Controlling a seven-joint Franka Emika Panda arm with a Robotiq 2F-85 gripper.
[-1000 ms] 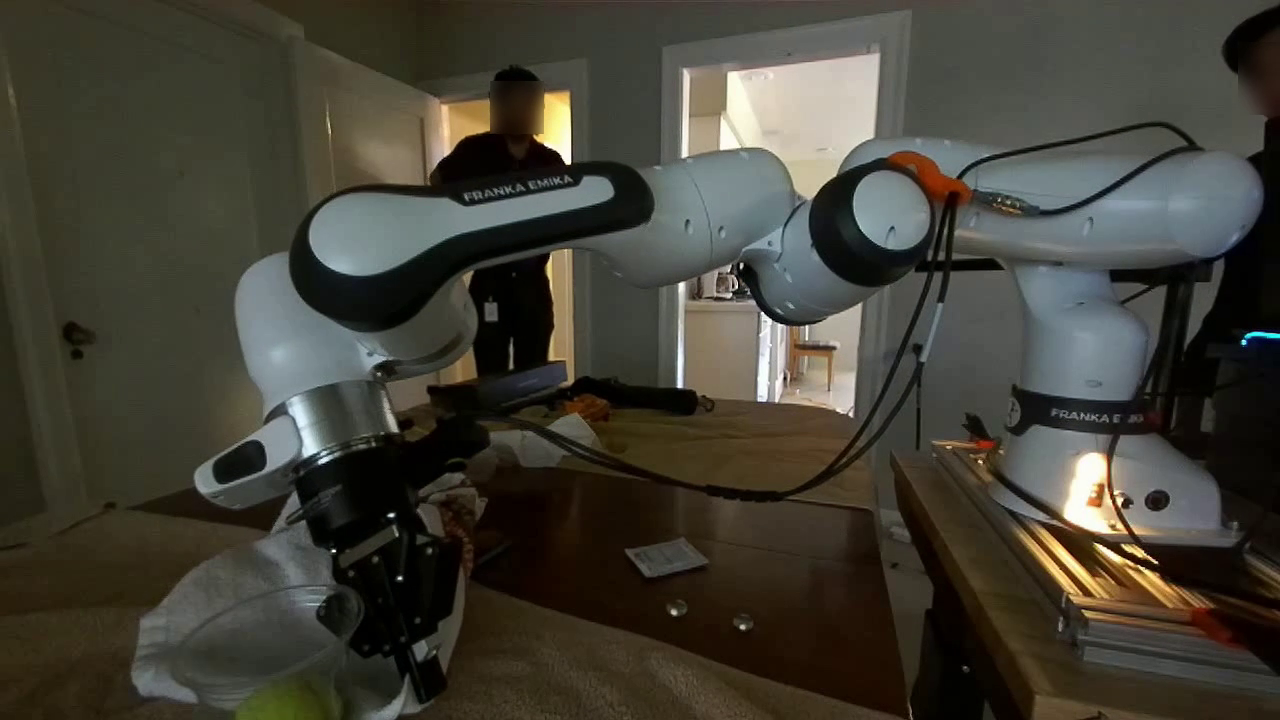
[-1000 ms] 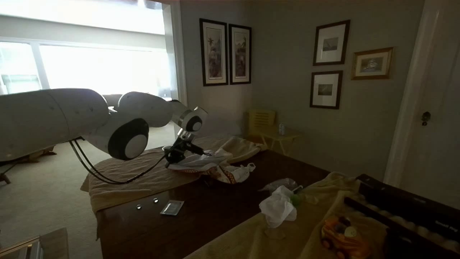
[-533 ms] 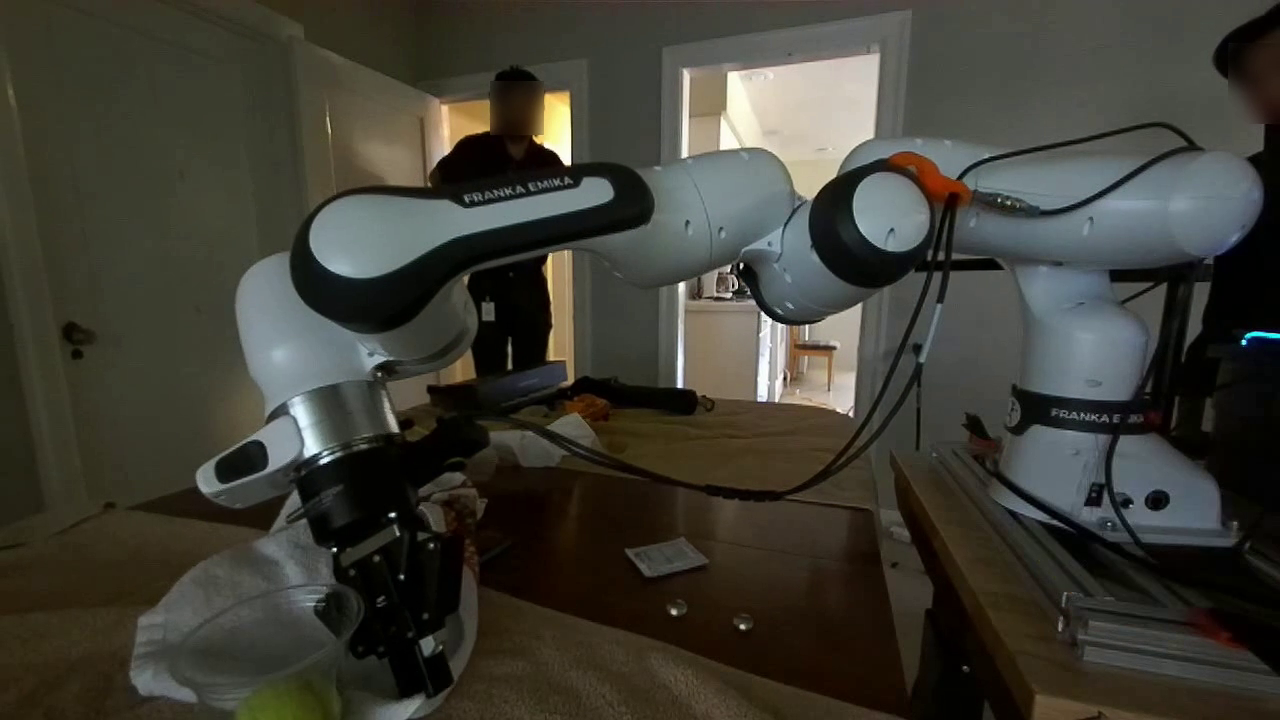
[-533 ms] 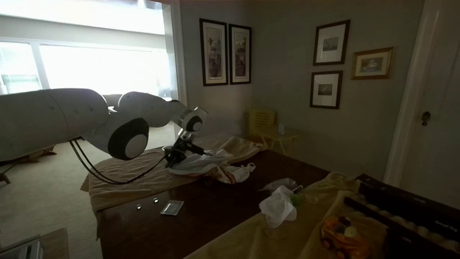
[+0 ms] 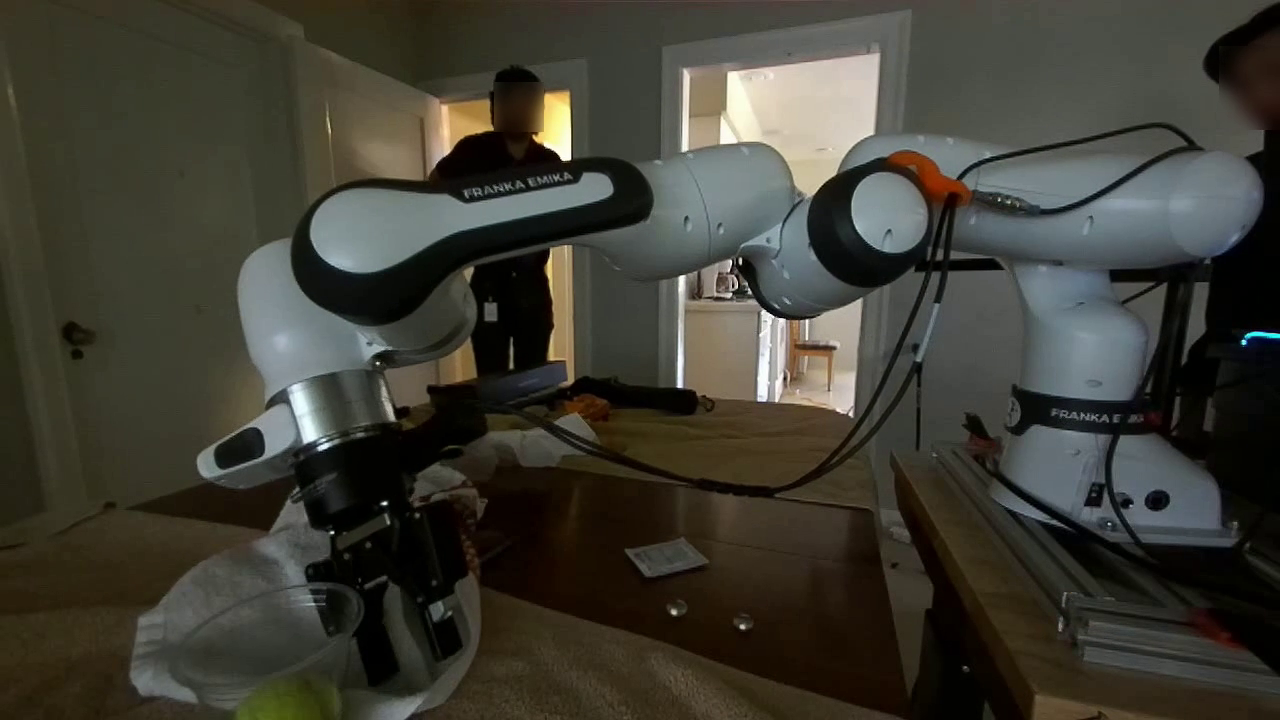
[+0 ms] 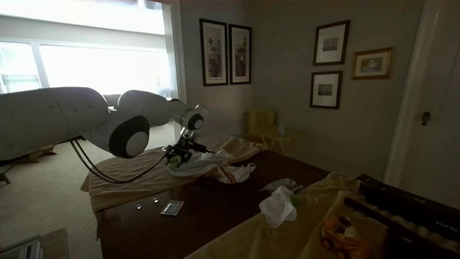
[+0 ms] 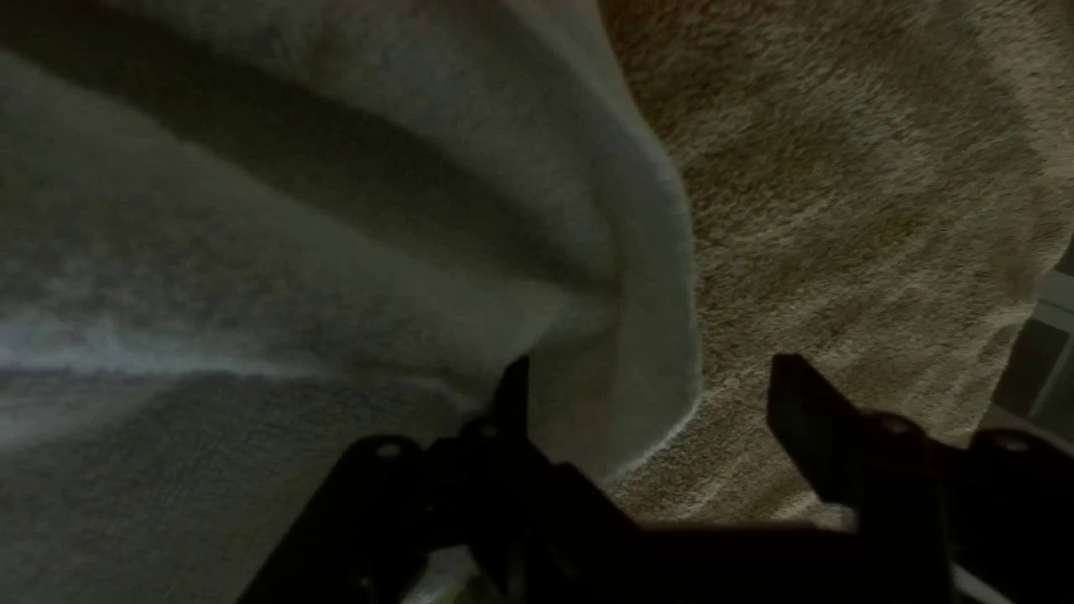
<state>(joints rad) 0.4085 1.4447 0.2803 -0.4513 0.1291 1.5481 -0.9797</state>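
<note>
My gripper (image 7: 653,373) stands open over a white cloth (image 7: 294,294), with nothing gripped between its fingers. The cloth's rounded edge runs through the gap between the fingertips, and one finger (image 7: 510,398) is over the cloth while the other is over the tan blanket (image 7: 839,210). Whether a fingertip touches the cloth I cannot tell. In an exterior view, a clear plastic bowl (image 5: 260,645) sits on the cloth close beside the gripper. A yellow-green ball (image 5: 290,700) is at the bowl's lower edge, partly cut off by the frame.
On the dark wooden table lie a small packet (image 5: 667,557) and two small clear round pieces, one of them a bead (image 5: 742,622). Crumpled white tissue (image 6: 278,207) and an orange toy car (image 6: 343,237) are on another blanket. Cables (image 5: 750,490) hang beneath the arm.
The fingers have spread from close together to wide apart. My gripper has risen slightly. The cloth's edge near it sits a little further right, and green now shows behind the fingers.
</note>
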